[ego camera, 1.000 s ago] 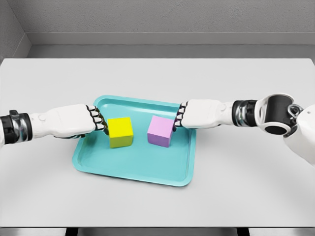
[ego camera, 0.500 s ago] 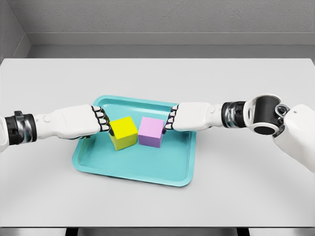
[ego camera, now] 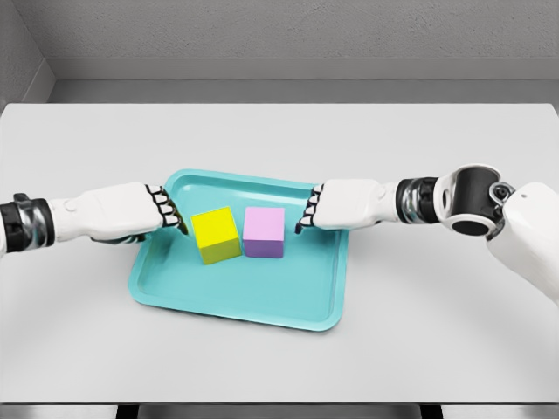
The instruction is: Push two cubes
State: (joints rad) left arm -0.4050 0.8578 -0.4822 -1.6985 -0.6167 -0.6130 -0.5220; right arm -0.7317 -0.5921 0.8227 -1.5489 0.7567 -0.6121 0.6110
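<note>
A yellow cube (ego camera: 216, 234) and a pink cube (ego camera: 264, 231) stand side by side, nearly touching, in the middle of a teal tray (ego camera: 244, 297). My left hand (ego camera: 169, 212) hangs over the tray's left rim with its fingers curled into a fist, a small gap away from the yellow cube. Over the tray's right rim my right hand (ego camera: 308, 210) is likewise curled into a fist, apart from the pink cube. Neither hand holds anything.
The tray lies on a grey-white table (ego camera: 437, 314). A grey wall (ego camera: 279, 35) runs behind the table's far edge.
The two cubes were pushed together and now nearly touch. Both fists have since drawn back outward, left hand leftward and right hand rightward, off the cubes.
</note>
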